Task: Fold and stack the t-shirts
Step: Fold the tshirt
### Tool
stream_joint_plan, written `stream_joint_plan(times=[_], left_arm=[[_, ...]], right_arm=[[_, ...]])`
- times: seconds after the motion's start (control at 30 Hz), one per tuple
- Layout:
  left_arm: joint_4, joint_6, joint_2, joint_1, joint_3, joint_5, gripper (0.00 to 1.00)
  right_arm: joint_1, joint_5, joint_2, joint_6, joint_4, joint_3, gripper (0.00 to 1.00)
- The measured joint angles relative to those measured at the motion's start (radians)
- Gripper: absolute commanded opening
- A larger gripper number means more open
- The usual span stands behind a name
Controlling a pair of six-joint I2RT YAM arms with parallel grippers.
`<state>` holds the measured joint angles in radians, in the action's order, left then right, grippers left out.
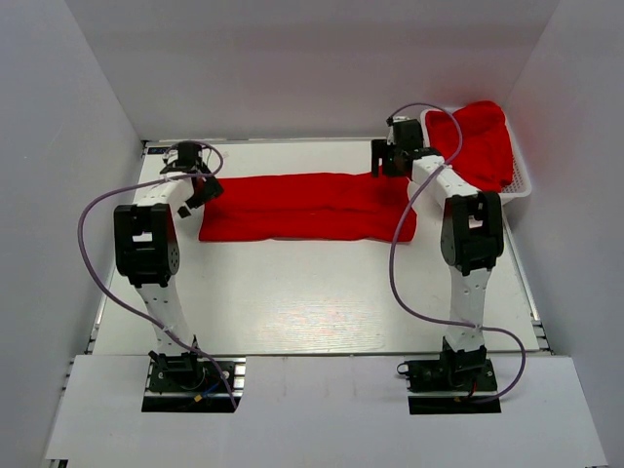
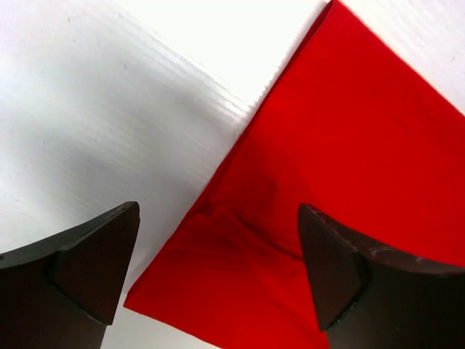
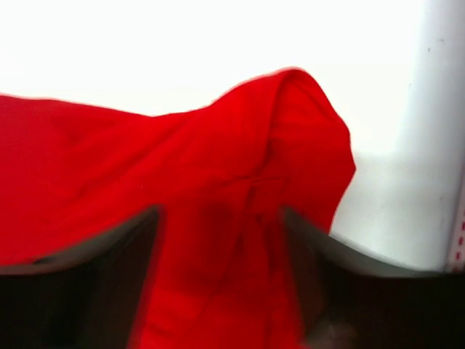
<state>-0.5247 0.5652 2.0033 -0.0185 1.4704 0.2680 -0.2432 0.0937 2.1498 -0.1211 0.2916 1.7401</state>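
A bright red soft-fabric t-shirt (image 1: 307, 205), folded into a long band, lies towards the far side of the white table (image 1: 312, 292), its long axis running left to right between the arms. The left gripper (image 2: 218, 212) hovers over the band's left end, jaws spread wide and released, a cloth corner below the gap. The right gripper (image 3: 219, 218) sits at the right end; its jaws stand apart above the cloth, and they do not pinch it. More red fabric (image 1: 480, 141) fills the white plastic mesh basket (image 1: 522, 187) in the far right corner. The next fold likely runs along that axis, each arm nearest its own end
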Motion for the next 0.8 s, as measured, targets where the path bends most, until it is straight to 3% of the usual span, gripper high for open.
stream_joint_plan(times=[0.07,0.27,0.57,0.8], left_arm=[[-0.016,-0.007,0.000,0.000,0.021,0.002,1.00],[-0.093,-0.056,0.000,0.004,0.119,0.009,1.00],[-0.063,-0.162,0.024,0.019,0.196,-0.161,1.00],[-0.021,-0.172,0.180,0.048,0.192,-0.247,1.00]], right_arm=[[0.000,-0.017,-0.001,0.013,0.011,0.026,0.90],[0.000,-0.052,-0.069,0.018,0.074,0.019,0.90],[-0.016,-0.215,-0.378,-0.084,0.095,-0.353,0.90],[-0.035,-0.250,-0.346,-0.152,0.098,-0.480,0.90]])
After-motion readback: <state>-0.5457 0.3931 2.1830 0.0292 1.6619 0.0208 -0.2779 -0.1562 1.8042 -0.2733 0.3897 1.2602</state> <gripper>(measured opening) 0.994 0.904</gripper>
